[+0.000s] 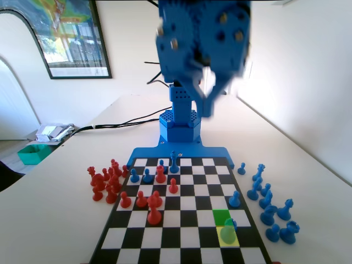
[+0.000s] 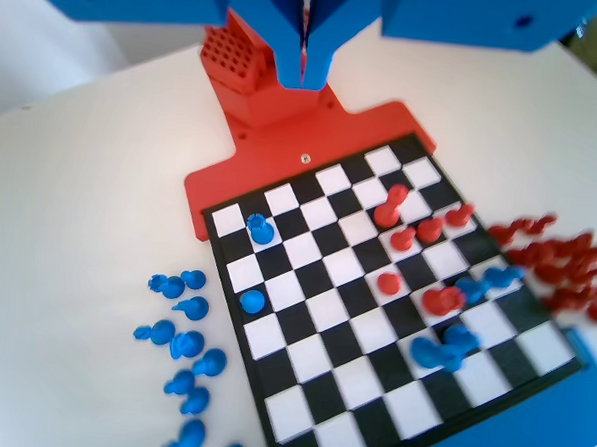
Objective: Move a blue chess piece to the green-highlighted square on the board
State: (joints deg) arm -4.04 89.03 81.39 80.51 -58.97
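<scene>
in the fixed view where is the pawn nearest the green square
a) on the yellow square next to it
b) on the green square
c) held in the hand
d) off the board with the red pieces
a, the teal-tinted pawn stands on the yellow square, just in front of the empty green square; the hand is high above the board.

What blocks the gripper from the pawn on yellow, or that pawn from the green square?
Nothing visible. The gripper hangs high above the board, with open air down to the blue chess piece. The green-highlighted square adjoins it and is bare.
</scene>
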